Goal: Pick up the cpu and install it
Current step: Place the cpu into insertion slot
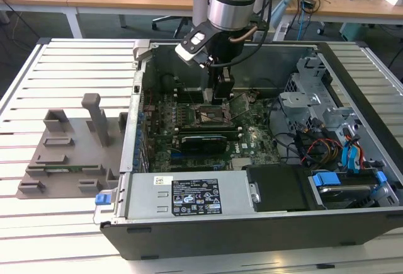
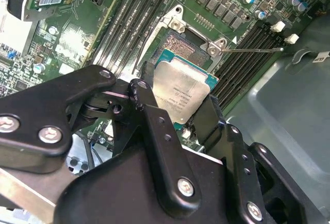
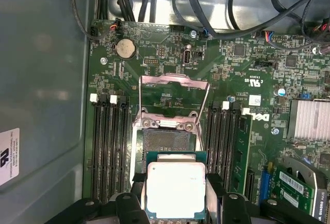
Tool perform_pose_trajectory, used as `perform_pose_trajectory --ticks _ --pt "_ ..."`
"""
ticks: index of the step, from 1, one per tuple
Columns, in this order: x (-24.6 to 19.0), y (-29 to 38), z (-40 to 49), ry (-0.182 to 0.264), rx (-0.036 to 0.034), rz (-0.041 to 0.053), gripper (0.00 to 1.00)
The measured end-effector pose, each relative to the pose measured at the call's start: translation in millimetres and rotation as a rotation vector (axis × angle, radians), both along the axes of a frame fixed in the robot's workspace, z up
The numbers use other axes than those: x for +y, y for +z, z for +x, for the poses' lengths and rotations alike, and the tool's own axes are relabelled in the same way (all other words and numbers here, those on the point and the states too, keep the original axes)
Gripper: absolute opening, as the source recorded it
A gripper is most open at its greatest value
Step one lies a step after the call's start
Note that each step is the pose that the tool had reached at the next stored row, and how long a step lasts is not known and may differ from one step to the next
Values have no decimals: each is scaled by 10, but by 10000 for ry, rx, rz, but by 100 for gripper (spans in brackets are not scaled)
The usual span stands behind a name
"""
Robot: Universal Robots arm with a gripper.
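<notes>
In the first wrist view the gripper [image 3: 176,197] clamps its jaws on opposite edges of the cpu [image 3: 175,183], which hangs silver top up and overlaps the near edge of the open socket [image 3: 164,140]. The socket's load plate [image 3: 174,81] stands raised over the motherboard [image 3: 154,64], inside the computer case [image 1: 252,244]. I judge the pick-up done, while the chip is not yet seated and nothing is latched.

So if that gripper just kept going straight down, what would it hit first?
Probably the open CPU socket on the motherboard, just beyond the cpu the gripper holds; depth is unclear.
</notes>
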State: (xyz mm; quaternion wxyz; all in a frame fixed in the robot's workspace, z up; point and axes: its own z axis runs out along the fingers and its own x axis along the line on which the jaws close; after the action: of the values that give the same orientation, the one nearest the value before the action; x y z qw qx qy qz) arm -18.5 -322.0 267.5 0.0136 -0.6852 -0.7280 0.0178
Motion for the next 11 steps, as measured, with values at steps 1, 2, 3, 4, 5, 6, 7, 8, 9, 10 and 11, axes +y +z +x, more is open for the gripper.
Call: perform_pose_trajectory --ticks 1,2,3,4,5,6,7,8,9,10,11 --pt "0 -2 0 0 0 0 55" --pt "0 -4 0 0 0 1 55" --pt "0 -7 0 0 -1 2 55" --pt "0 -12 0 0 -1 2 55" --pt "-1 -13 0 0 1 -1 55" --pt "0 -14 0 0 1 0 55" --pt "0 -15 0 0 -1 1 55" --pt "0 -15 0 0 0 0 55" --pt "0 -16 0 0 0 1 55" --pt "0 -18 0 0 0 -1 55" --pt "0 -21 0 -1 -1 -4 55"
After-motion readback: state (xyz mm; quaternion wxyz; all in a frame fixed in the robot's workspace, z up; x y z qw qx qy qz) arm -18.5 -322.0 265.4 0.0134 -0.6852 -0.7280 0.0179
